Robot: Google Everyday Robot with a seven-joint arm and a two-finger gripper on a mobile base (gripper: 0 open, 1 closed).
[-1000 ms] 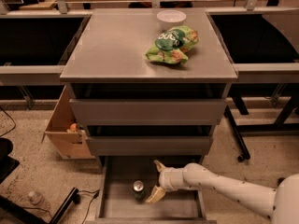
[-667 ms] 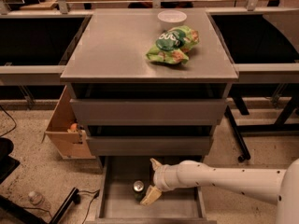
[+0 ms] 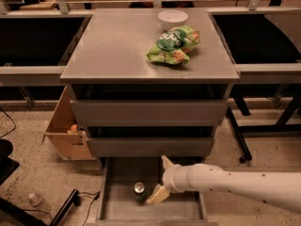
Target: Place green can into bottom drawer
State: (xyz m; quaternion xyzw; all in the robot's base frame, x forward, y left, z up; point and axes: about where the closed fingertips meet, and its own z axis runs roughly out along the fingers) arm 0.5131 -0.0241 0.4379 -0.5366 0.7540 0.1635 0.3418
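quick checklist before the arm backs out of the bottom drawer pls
1. green can inside the bottom drawer, standing upright on its floor: ok
2. gripper inside the drawer, right of the can, fingers spread, nothing clamped: ok
3. gap between the lower finger and the can: cannot tell, the tip sits very close beside it
4. bottom drawer pulled out far enough for the arm to leave: ok
5. middle drawer above the arm is shut, not overhanging: ok
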